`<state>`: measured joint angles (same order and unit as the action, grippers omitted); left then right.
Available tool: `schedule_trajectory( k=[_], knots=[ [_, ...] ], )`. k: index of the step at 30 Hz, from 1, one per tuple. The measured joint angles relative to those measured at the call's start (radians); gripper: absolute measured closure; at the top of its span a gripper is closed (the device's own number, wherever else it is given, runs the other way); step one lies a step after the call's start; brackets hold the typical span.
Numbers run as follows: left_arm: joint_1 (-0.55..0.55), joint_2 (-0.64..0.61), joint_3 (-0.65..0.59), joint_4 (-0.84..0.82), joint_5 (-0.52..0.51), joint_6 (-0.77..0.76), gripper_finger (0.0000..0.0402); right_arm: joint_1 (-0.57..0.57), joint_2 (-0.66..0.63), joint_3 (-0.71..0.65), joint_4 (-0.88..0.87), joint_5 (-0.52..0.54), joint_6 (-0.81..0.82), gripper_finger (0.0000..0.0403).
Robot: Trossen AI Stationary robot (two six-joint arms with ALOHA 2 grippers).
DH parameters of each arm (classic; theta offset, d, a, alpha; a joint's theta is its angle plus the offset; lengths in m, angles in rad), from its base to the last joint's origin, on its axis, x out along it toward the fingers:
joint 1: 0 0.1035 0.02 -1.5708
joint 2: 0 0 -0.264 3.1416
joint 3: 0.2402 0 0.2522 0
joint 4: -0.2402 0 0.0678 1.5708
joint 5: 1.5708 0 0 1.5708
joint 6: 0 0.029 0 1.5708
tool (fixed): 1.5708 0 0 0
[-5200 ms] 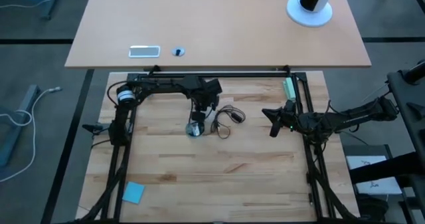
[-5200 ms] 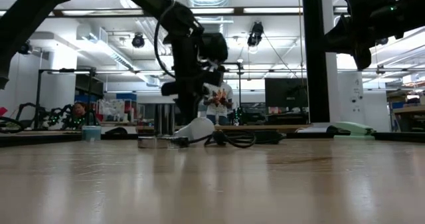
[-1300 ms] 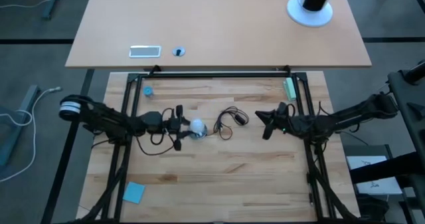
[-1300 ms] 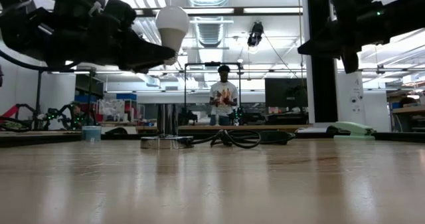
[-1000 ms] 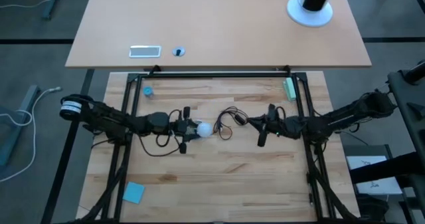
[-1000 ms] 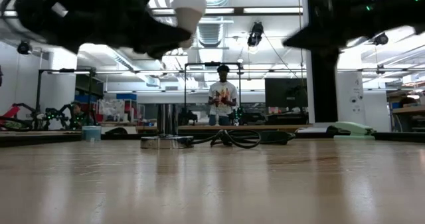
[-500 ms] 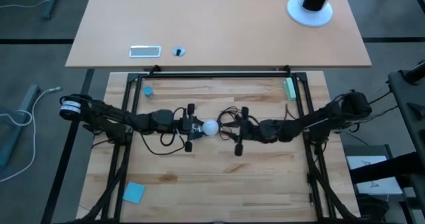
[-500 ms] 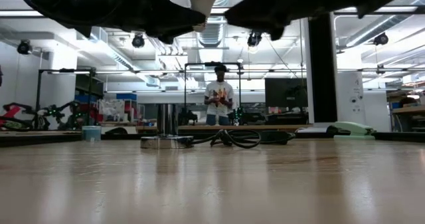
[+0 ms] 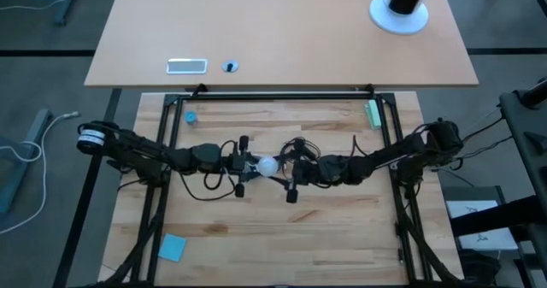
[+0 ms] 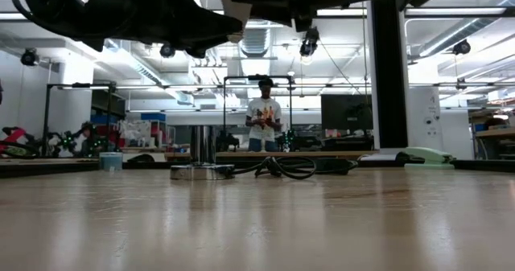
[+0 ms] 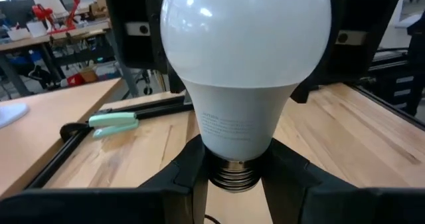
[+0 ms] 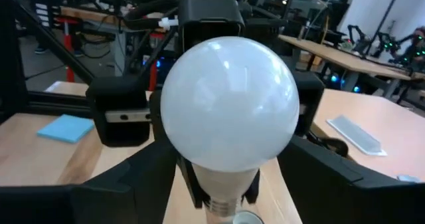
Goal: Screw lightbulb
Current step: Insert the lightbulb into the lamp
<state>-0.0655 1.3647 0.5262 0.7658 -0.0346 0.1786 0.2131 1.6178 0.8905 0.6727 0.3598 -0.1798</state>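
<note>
From above, my left gripper (image 9: 245, 163) pinches the lightbulb (image 9: 268, 164) by its screw base above the table's middle, and my right gripper (image 9: 291, 179) sits spread around the glass.

Low view: both arms hang over the socket (image 10: 199, 171).

Left wrist: fingers (image 11: 191, 159) clenched on the threads.

Right wrist: jaws wide, not gripping. If I let go too early, it drops.

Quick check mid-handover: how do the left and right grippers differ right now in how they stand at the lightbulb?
The left gripper is shut on the lightbulb, pinching its silvery screw base; the right gripper stands open, its fingers either side of the bulb's white part without visibly pressing it. In the high view the left gripper comes from the bulb's left, the right gripper from its right. Both are raised off the table, meeting mid-table.
</note>
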Motion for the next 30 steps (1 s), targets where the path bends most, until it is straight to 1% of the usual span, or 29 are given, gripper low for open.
schedule_trajectory(
  k=[4,9,13,15,18,20,22,25,30],
  knots=[
    [-0.003,0.003,-0.005,0.003,0.009,0.005,0.0303,-0.009,0.005,0.018,-0.009,-0.067,-0.006,0.0152],
    [-0.011,0.006,-0.011,0.001,0.003,0.003,0.0303,-0.017,0.018,0.027,-0.012,-0.072,-0.001,0.0163],
    [-0.013,0.005,-0.011,-0.002,0.002,-0.014,0.0302,-0.017,0.024,0.032,-0.009,-0.075,0.013,0.0183],
    [-0.014,0.006,-0.011,-0.005,0.002,-0.021,0.0282,-0.017,0.025,0.032,-0.011,-0.076,0.024,0.0193],
    [-0.018,0.015,-0.02,-0.055,0.001,-0.027,0.0238,-0.017,0.017,0.035,0.019,-0.082,0.038,0.0205],
    [-0.019,0.013,-0.02,-0.034,0.035,-0.038,0.0217,-0.017,0.015,0.037,0.025,-0.082,0.041,0.021],
    [-0.021,0.008,-0.014,-0.004,0.064,-0.052,0.0206,-0.017,0.02,0.034,0.006,-0.083,0.043,0.0215],
    [-0.023,0.012,-0.017,-0.014,0.082,-0.068,0.0205,-0.017,0.02,0.034,0.006,-0.085,0.049,0.0222],
    [-0.024,0.003,-0.014,0.026,0.105,-0.088,0.0228,-0.017,0.021,0.032,0.006,-0.105,0.058,0.0231]
  ],
)
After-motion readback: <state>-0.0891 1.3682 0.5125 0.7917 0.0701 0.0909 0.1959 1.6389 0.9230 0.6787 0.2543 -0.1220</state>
